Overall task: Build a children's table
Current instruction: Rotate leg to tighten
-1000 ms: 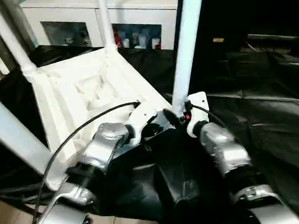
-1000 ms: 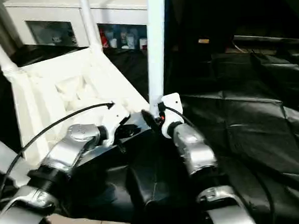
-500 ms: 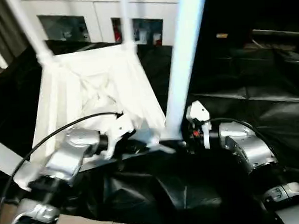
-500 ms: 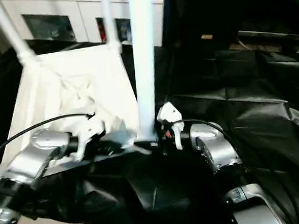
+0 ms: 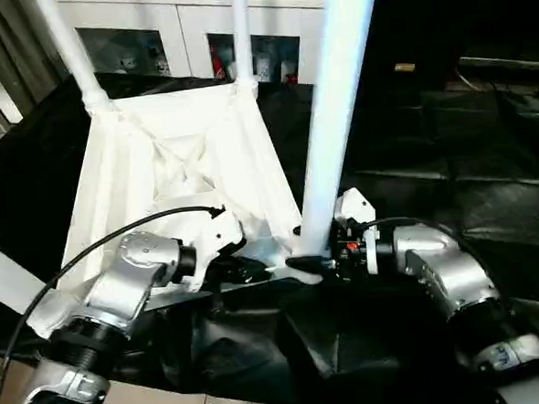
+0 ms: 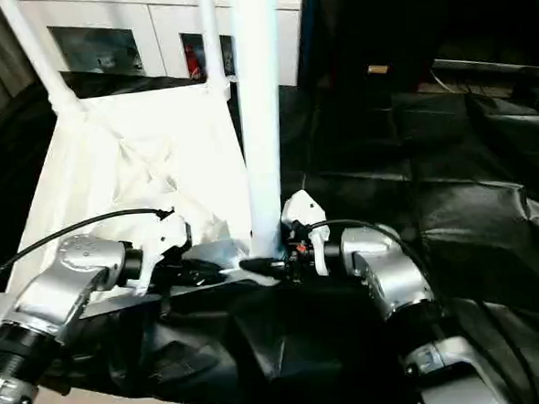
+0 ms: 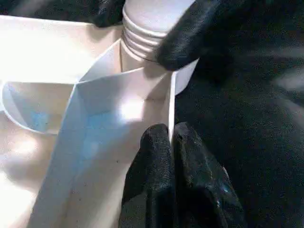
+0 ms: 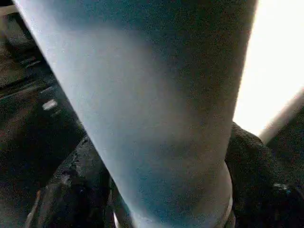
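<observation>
The children's table [image 5: 181, 171] lies upside down on the black-draped table [image 5: 450, 163], legs up. My left gripper [image 7: 170, 156] has its fingers clenched on the rim wall at the near corner. My right gripper [image 5: 332, 258] has its fingers around the near leg [image 5: 333, 116] at its base. I would keep the rim pinned, then turn the leg squarely until its threads seat.

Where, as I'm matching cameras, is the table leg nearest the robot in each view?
Left eye view: nearest leg rises right of centre from the tabletop corner.
Right eye view: leg at centre.
Left wrist view: its ribbed end, top edge.
Right wrist view: leg across the middle.
Shared landmark: the right pincer at its base.
</observation>
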Motion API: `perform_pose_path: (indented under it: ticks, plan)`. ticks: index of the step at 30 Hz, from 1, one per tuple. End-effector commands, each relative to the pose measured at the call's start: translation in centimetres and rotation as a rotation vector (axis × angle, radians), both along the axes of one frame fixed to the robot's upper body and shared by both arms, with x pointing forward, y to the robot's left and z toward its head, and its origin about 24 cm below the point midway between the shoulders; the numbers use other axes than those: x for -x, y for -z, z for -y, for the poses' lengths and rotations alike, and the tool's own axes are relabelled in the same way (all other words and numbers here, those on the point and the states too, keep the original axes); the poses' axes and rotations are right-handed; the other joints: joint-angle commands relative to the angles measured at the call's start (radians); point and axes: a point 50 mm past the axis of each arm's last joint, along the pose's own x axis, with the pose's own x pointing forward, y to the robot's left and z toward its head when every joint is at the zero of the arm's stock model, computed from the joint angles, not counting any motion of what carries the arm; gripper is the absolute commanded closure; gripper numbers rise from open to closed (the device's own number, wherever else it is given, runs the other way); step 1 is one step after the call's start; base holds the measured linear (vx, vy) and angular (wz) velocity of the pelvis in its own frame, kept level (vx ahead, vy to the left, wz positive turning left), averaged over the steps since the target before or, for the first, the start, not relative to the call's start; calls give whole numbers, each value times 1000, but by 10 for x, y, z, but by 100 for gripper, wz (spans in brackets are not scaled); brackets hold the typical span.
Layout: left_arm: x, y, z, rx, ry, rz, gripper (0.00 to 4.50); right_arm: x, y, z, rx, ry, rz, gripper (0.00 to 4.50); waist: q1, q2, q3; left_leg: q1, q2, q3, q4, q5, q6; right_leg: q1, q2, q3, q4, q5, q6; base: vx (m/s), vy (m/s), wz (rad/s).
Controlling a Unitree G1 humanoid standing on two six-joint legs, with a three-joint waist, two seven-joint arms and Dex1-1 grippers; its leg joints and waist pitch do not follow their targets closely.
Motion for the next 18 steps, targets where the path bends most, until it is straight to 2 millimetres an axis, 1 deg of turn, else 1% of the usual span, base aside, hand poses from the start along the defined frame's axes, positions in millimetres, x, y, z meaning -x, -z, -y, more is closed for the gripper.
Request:
perform_pose_path:
  ticks: [1, 2, 3, 4, 5, 6, 7, 8, 9, 10, 11, 12, 14, 15, 16, 17, 18]
  plan:
    - [-12, -2, 4, 32, -134, 38, 450, 2, 16, -13, 30, 62, -39, 170, -6, -8, -55, 12, 10, 3, -73, -283, 1, 46, -51, 30, -78, -326, -201, 0, 0, 0]
    - [-18, -2, 8, 31, -191, 62, 450, 0, 21, -18, 31, 144, -50, 171, -10, -8, -53, 13, 8, 0, -75, -306, -10, 45, -51, 29, -84, -400, -172, 0, 0, 0]
    - [-20, -2, 10, 29, -217, 73, 450, -1, 23, -20, 30, 177, -56, 171, -13, -8, -52, 20, 7, -2, -76, -340, -18, 40, -51, 30, -91, -457, -153, 0, 0, 0]
    - [-22, -2, 13, 30, -240, 77, 450, -3, 25, -22, 30, 225, -60, 171, -13, -8, -52, 21, 7, -4, -77, -347, -20, 40, -52, 29, -93, -476, -145, 0, 0, 0]
    - [-24, -2, 15, 31, -255, 81, 450, -4, 26, -24, 29, 266, -67, 172, -13, -8, -52, 22, 7, -4, -77, -351, -19, 39, -52, 30, -95, -488, -138, 0, 0, 0]
    - [-31, -4, 23, 38, -332, 103, 450, -8, 30, -30, 20, 390, -94, 172, -14, -6, -53, 23, 7, -4, -78, -351, -17, 35, -51, 31, -99, -491, -128, 0, 0, 0]
    - [-31, -4, 23, 38, -332, 103, 450, -8, 30, -30, 20, 390, -94, 172, -15, -5, -52, 25, 7, -3, -79, -355, -20, 32, -50, 31, -100, -495, -127, 0, 0, 0]
    - [-35, -6, 28, 39, -377, 122, 450, -11, 33, -35, 16, 460, -120, 172, -12, -2, -55, 25, 7, -6, -79, -356, -23, 36, -51, 29, -98, -489, -127, 0, 0, 0]
    - [-37, -7, 34, 42, -401, 134, 450, -12, 34, -43, 22, 491, -127, 172, -14, 1, -53, 23, 7, -5, -81, -354, -24, 35, -50, 30, -99, -479, -128, 0, 0, 0]
    - [-38, -7, 36, 43, -404, 138, 450, -12, 34, -46, 25, 495, -124, 172, -15, 0, -54, 23, 5, -5, -81, -360, -27, 34, -47, 29, -100, -471, -128, 0, 0, 0]
    - [-38, -8, 40, 48, -399, 139, 450, -12, 32, -52, 19, 484, -113, 172, -12, 2, -56, 24, 6, -6, -81, -356, -21, 36, -48, 29, -99, -448, -130, 0, 0, 0]
    - [-38, -8, 43, 51, -382, 138, 450, -12, 30, -58, -10, 459, -108, 172, -11, 2, -57, 19, 5, -4, -81, -342, -13, 38, -48, 29, -98, -417, -135, 0, 0, 0]
    - [-38, -8, 45, 52, -374, 139, 450, -12, 28, -62, -30, 447, -106, 103, -10, 0, -59, 16, 6, -4, -81, -331, -4, 41, -48, 29, -95, -387, -141, 0, 0, 0]
    - [-36, -9, 47, 62, -340, 139, 450, -13, 23, -64, -59, 415, -99, 103, -10, 2, -61, 18, 7, -3, -80, -328, -1, 41, -48, 30, -93, -371, -149, 0, 0, 0]
    - [-36, -9, 47, 62, -340, 139, 450, -13, 23, -64, -59, 415, -99, 100, -10, 2, -61, 16, 7, -3, -80, -322, 1, 42, -47, 30, -92, -360, -153, 0, 0, 0]
    - [-31, -9, 47, 67, -271, 137, 450, -13, 18, -62, -69, 344, -77, 90, -11, -1, -63, 13, 6, -2, -80, -315, 5, 46, -47, 29, -90, -347, -156, 0, 0, 0]
    - [-28, -9, 45, 67, -243, 130, 450, -13, 16, -59, -62, 299, -60, 74, -9, 1, -64, 12, 8, -3, -81, -307, 10, 48, -48, 29, -88, -337, -159, 0, 0, 0]
